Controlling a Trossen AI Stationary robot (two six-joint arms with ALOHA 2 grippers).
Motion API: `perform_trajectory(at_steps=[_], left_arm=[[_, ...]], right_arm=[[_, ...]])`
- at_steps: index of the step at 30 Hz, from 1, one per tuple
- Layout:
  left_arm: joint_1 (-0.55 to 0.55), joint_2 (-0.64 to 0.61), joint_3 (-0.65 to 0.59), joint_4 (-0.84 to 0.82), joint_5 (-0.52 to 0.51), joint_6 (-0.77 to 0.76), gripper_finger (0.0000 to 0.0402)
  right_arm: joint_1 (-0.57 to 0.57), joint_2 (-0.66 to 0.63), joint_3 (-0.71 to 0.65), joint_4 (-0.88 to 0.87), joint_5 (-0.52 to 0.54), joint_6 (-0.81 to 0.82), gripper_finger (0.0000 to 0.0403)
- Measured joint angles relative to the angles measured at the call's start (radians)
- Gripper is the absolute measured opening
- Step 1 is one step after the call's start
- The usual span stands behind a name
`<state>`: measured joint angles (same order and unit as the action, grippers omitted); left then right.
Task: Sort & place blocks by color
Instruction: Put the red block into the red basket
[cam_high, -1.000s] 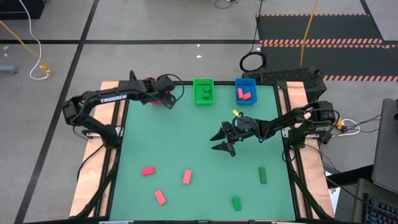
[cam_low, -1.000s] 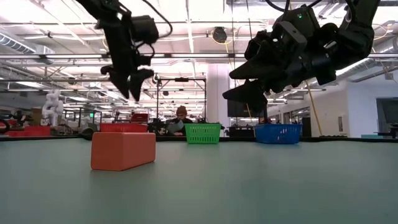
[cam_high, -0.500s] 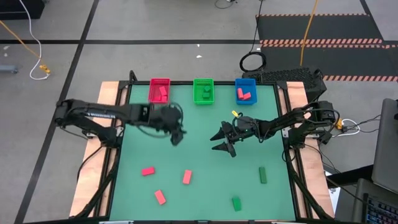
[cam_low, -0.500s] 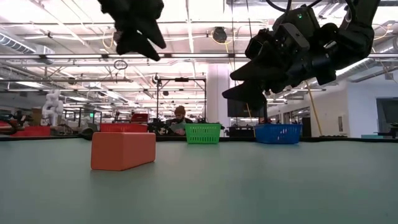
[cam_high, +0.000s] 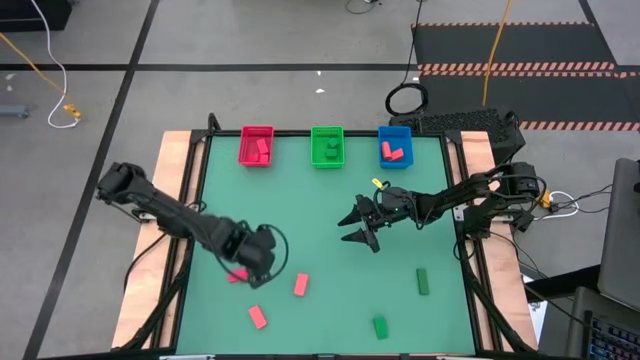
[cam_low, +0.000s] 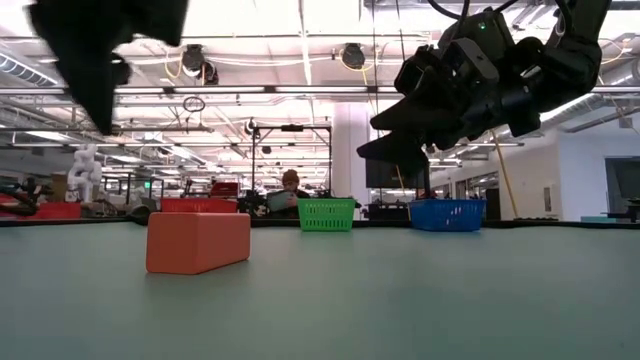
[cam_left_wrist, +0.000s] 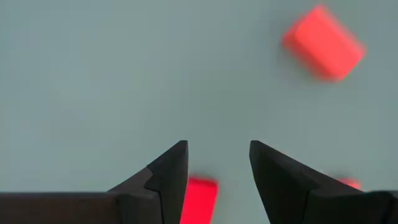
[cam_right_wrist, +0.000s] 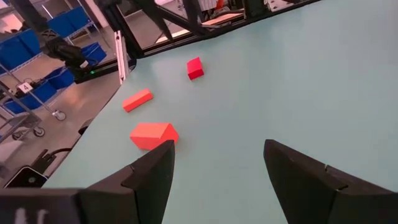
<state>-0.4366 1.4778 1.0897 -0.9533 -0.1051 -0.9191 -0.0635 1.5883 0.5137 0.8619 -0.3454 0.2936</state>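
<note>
- Near the front edge of the worktop (cam_high: 210, 200) we see loose blocks: a red block (cam_high: 258, 317) and a small green block (cam_high: 380, 326) closest to the edge.
- A bit farther in lie another red block (cam_high: 301, 285) and a long green block (cam_high: 423, 281), toward the right edge.
- Our left gripper (cam_high: 262, 262) hangs over the front left part, right above a pink block (cam_high: 237, 276). Its fingers (cam_left_wrist: 166, 174) are apart with nothing between them.
- Our right gripper (cam_high: 356, 226) waits over the middle of the worktop, toward the right. It is open and empty.
- Along the far edge stand the red bin (cam_high: 257, 145), the green bin (cam_high: 327, 146) and the blue bin (cam_high: 394, 146), each with blocks inside.
</note>
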Motion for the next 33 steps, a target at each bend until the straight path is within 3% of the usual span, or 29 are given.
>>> perform_trajectory(at_steps=[5,14,18,29,33], left_arm=[[-0.079,0.067,0.000,-0.024,0.004,-0.027,0.0180],[-0.137,0.181,0.000,-0.113,0.173,-0.021,0.0246],[-0.176,0.207,0.000,-0.155,0.174,-0.004,0.0258],[-0.207,0.211,-0.134,-0.067,0.161,-0.033,0.0228],[-0.203,0.206,-0.189,0.033,0.166,-0.033,0.0209]], right_arm=[[0.000,0.000,0.000,0.001,0.000,0.000,0.0240],[0.000,0.000,0.000,0.001,0.000,0.008,0.0240],[0.000,0.000,0.000,0.001,-0.001,0.009,0.0240],[0.000,0.000,0.000,0.000,-0.001,0.009,0.0240],[0.000,0.000,0.000,0.000,-0.001,0.012,0.0240]])
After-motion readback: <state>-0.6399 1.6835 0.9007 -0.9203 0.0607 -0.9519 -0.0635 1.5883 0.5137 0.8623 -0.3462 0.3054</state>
